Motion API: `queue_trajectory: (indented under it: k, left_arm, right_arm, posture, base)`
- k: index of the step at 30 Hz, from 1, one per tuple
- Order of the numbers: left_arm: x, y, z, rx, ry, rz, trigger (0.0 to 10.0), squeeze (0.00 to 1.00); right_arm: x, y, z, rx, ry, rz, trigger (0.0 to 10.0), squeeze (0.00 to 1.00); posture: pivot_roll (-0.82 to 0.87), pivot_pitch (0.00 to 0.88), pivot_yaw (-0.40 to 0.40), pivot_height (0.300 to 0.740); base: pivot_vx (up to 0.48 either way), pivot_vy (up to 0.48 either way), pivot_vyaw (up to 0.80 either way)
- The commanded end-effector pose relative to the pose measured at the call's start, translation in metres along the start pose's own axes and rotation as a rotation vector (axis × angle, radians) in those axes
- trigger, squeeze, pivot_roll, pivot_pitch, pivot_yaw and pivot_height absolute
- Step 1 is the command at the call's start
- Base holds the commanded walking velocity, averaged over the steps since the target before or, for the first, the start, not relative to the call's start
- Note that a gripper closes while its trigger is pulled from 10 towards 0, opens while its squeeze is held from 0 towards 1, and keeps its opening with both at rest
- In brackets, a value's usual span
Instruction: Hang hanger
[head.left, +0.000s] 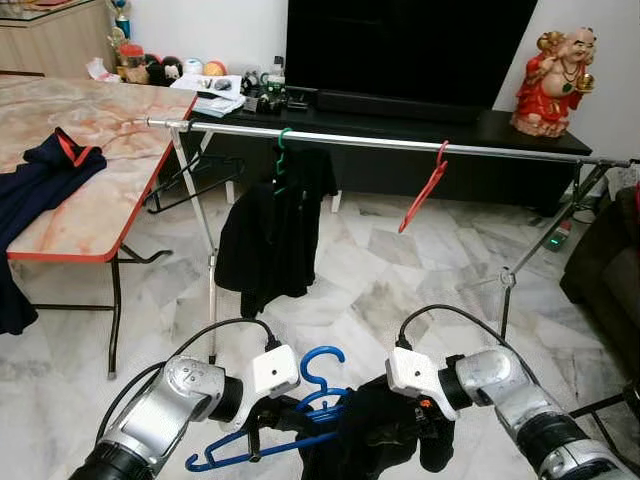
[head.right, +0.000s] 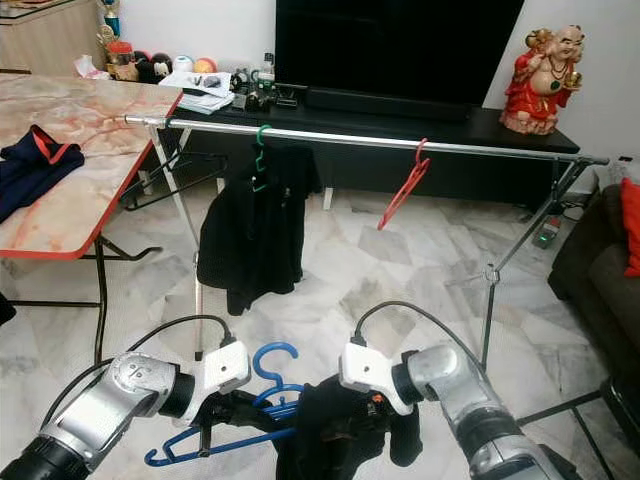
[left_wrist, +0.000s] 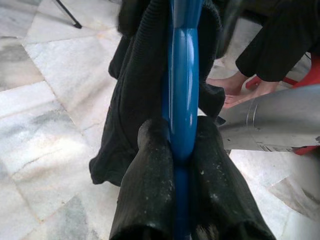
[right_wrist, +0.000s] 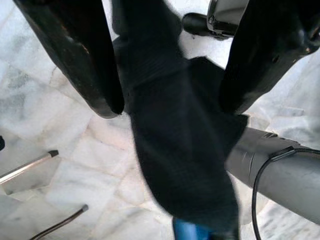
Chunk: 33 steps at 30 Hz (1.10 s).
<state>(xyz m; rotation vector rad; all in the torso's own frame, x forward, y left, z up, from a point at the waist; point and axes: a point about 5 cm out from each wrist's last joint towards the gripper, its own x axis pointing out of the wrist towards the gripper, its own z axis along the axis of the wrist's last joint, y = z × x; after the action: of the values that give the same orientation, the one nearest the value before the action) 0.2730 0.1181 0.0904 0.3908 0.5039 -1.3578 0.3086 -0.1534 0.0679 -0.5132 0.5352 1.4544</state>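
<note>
A blue hanger with a black garment draped on it is held low in front of me. My left gripper is shut on the hanger's blue bar, seen close in the left wrist view. My right gripper is open, its two fingers wide apart on either side of the hanging black cloth. Ahead stands a silver clothes rail. A green hanger carrying a black shirt and a bare red hanger hang on it.
A marble-top table with a navy garment stands on the left. Behind the rail is a black TV console with a red statue. A dark sofa is at the right. A person's bare feet are nearby.
</note>
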Motion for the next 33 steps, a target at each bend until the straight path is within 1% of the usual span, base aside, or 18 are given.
queue_trajectory:
  k: [1,6,7,8,9,19,24,26,33]
  left_arm:
    - [0.0,-0.001,0.017,0.07,-0.025,-0.026,10.0,0.0]
    - [0.002,-0.004,0.02,0.098,-0.012,-0.057,10.0,0.0]
    - [0.002,-0.005,0.02,0.104,-0.006,-0.058,10.0,0.0]
    - [0.002,-0.005,0.02,0.104,-0.006,-0.058,10.0,0.0]
    - [0.002,-0.005,0.021,0.105,-0.006,-0.057,10.0,0.0]
    - [0.003,-0.004,0.024,0.13,0.007,-0.059,10.0,0.0]
    - [0.003,-0.002,0.028,0.147,0.004,-0.051,10.0,0.0]
    - [0.004,-0.002,0.029,0.148,0.005,-0.048,10.0,0.0]
    - [0.004,-0.001,0.032,0.145,-0.009,-0.037,10.0,0.0]
  right_arm:
    - [-0.002,-0.003,0.005,-0.018,0.001,0.005,10.0,0.0]
    - [0.002,-0.001,0.006,-0.003,-0.029,0.039,10.0,0.0]
    - [0.003,-0.001,0.007,0.001,-0.033,0.044,4.1,0.0]
    - [0.003,-0.001,0.007,0.001,-0.033,0.044,4.1,0.0]
    - [0.003,-0.002,0.007,0.014,-0.04,0.041,0.0,0.0]
    - [0.003,0.002,0.003,0.023,-0.015,0.084,0.0,0.0]
    - [0.004,0.003,-0.001,0.024,0.015,0.08,0.0,0.0]
    - [0.006,0.004,-0.002,0.039,0.014,0.079,0.0,0.0]
    - [0.007,0.005,-0.005,0.035,0.034,0.078,0.0,0.0]
  posture:
    - [0.13,0.0,-0.108,0.74]
    - [0.13,0.0,-0.11,0.74]
    - [0.13,0.0,-0.111,0.74]
    - [0.13,0.0,-0.111,0.74]
    - [0.13,0.0,-0.112,0.74]
    - [0.13,0.0,-0.114,0.74]
    - [0.13,0.0,-0.114,0.74]
    - [0.13,0.0,-0.115,0.74]
    - [0.13,0.0,-0.118,0.74]
  base:
    - [0.0,0.0,0.0]
    - [0.0,0.0,0.0]
    - [0.0,0.0,0.0]
    - [0.0,0.0,0.0]
    - [0.0,0.0,0.0]
    - [0.0,0.0,0.0]
    - [0.0,0.0,0.0]
    - [0.0,0.0,0.0]
    - [0.0,0.0,0.0]
